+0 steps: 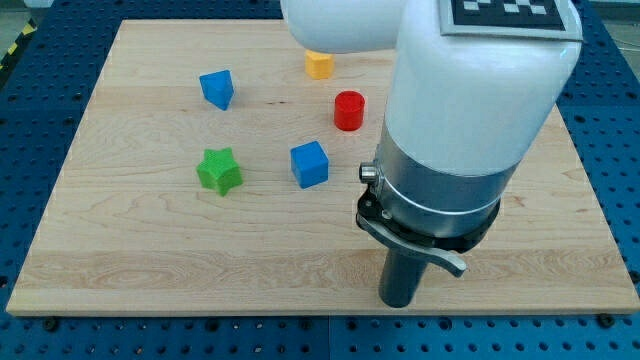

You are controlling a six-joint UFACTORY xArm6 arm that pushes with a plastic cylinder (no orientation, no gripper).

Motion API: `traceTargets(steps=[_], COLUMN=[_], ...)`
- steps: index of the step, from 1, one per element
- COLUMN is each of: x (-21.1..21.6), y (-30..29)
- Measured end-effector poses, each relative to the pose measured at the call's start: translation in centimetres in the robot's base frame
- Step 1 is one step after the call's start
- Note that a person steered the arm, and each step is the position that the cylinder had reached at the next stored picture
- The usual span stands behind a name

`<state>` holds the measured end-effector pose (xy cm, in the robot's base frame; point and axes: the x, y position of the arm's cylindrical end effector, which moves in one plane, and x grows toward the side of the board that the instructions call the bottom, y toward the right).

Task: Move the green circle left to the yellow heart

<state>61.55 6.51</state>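
Observation:
No green circle shows in the camera view; the big white arm hides much of the board's right and top middle. A yellow block [319, 65] sits near the top, partly under the arm, and its shape cannot be made out. My tip [400, 303] rests on the board near the bottom edge, right of centre. It is well below and to the right of the blue cube [310, 164] and touches no block.
A green star [220, 171] lies left of the blue cube. A red cylinder [349, 110] stands above the cube, below the yellow block. Another blue block [216, 88] lies at the upper left. The wooden board [120, 250] sits on a blue perforated table.

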Motion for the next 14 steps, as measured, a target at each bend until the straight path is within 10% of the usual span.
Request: traceTargets(steps=[6, 14], x=[-6.9, -3.1], y=[5.9, -0.3])
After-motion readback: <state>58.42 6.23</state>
